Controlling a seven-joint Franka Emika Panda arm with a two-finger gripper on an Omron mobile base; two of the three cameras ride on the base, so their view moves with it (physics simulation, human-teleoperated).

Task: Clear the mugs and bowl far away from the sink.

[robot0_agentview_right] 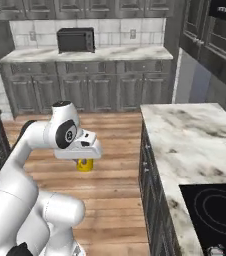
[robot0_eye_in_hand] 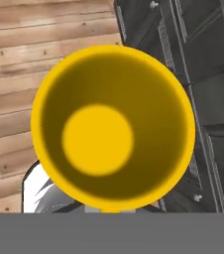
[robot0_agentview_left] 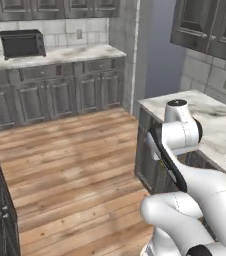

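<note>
The gripper [robot0_agentview_right: 85,159] is clamped on the yellow mug [robot0_agentview_right: 85,164], held upright in the air over the wooden floor [robot0_agentview_left: 70,160] — well clear of the marble counter [robot0_agentview_right: 195,140] to the arm's right. Wide bare floor lies between the arm and the far cabinets [robot0_agentview_right: 90,90] that carry the black toaster oven [robot0_agentview_right: 75,40]. The right base view shows a dark cooktop [robot0_agentview_right: 212,210] set near the counter's front edge. From the hand view, the mug's [robot0_eye_in_hand: 113,128] open mouth faces the camera, with dark cabinet doors [robot0_eye_in_hand: 198,74] beside it.

Wood floor [robot0_agentview_left: 70,160], dark cabinets [robot0_agentview_left: 50,95], marble counters [robot0_agentview_right: 195,135].
</note>
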